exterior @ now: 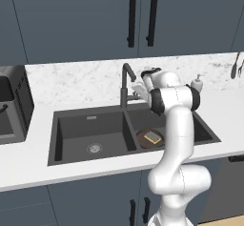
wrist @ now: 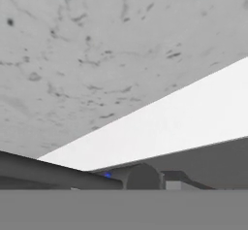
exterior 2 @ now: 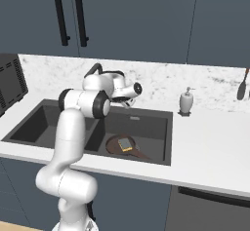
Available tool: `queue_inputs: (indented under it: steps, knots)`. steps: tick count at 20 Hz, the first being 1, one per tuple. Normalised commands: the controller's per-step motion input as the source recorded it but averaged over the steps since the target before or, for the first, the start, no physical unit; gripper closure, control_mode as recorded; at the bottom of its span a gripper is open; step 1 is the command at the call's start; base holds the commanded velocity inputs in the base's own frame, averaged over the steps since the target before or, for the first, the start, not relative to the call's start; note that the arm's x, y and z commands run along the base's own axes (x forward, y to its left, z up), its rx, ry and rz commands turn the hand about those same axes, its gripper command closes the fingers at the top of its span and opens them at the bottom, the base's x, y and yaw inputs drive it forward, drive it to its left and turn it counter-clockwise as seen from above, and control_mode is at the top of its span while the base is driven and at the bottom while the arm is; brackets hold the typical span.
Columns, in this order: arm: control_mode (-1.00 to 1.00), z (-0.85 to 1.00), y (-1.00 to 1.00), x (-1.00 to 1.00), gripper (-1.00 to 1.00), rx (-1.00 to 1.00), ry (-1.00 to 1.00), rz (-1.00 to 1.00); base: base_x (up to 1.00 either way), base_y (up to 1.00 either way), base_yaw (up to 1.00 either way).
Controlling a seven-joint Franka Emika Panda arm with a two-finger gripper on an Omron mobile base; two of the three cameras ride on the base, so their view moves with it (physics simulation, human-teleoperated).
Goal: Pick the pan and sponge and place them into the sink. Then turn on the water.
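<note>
A: Pan [exterior: 148, 138] sits in the right basin of the sink [exterior: 90, 125], sponge [exterior: 152, 137] lying on top of it. Left basin holds just its silver drain [exterior: 95, 148].

B: Right base view agrees: pan [exterior 2: 123, 146] and sponge [exterior 2: 125, 144] in the right basin, pan handle pointing near-right. Gripper?

A: Gripper [exterior: 137, 87] is up at the faucet [exterior: 125, 84], well above pan and sponge, nowhere near touching them. Fingers aren't clear enough in any view, so whether they're open or closed can't be told.

B: Hand view adds a close look at a dark faucet bar [wrist: 53, 173] with a small blue speck [wrist: 107, 174] beside it, marble backsplash [wrist: 97, 54] and white counter [wrist: 193, 122] behind.

A: Right base view shows a soap dispenser [exterior 2: 186, 101] on the counter right of the sink; the arm partly hides it in the left view.
</note>
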Motion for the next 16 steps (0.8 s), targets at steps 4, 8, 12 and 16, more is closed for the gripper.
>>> queue_inputs:
  steps: [4,8,12,16]
  knots:
    - [-1.0,-0.11,0.0,0.12,1.0,0.14,0.0,-0.03,0.0,0.0,0.0]
    - [-1.0,-0.08,0.0,0.18,1.0,0.2,0.0,-0.13,0.0,0.0,0.0]
    - [-1.0,-0.02,0.0,0.16,1.0,0.22,0.07,-0.19,0.0,0.0,0.0]
    - [-1.0,-0.07,0.0,0.12,1.0,0.19,0.14,-0.15,0.0,0.0,0.0]
